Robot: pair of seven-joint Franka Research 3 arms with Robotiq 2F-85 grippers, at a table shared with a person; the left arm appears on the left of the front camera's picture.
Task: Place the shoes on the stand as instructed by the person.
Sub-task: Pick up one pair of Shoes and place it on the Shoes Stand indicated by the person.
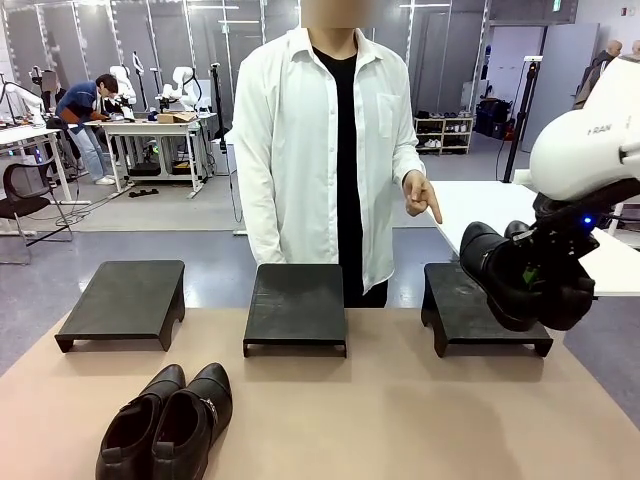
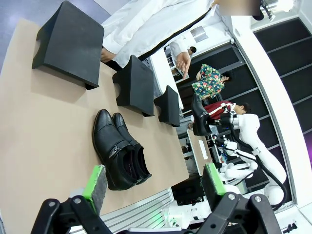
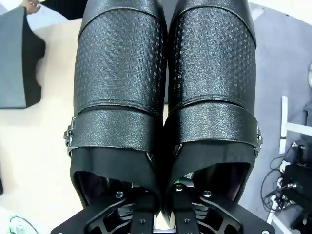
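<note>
A pair of glossy black leather dress shoes (image 1: 497,272) is held at the right edge of the frame, its inner walls pinched together by the closed right gripper (image 1: 533,275). The long axis is laid toward picture left, toes leading. The low matte black flat-topped stand (image 1: 470,312) lies just below and left of the pincer and appears to be indicated by the person's hand (image 1: 420,193). The left gripper (image 2: 155,178) is spread wide on the near side of the second black pair (image 2: 119,153), which rests on the tan table (image 1: 400,420).

- We note the right gripper (image 1: 530,276) clamped on one shoe pair (image 1: 497,268), aloft by the right stand (image 1: 465,312).
- Person's hand (image 1: 420,194) points downward.
- Other pair (image 1: 165,425) on counter (image 1: 400,420).
</note>
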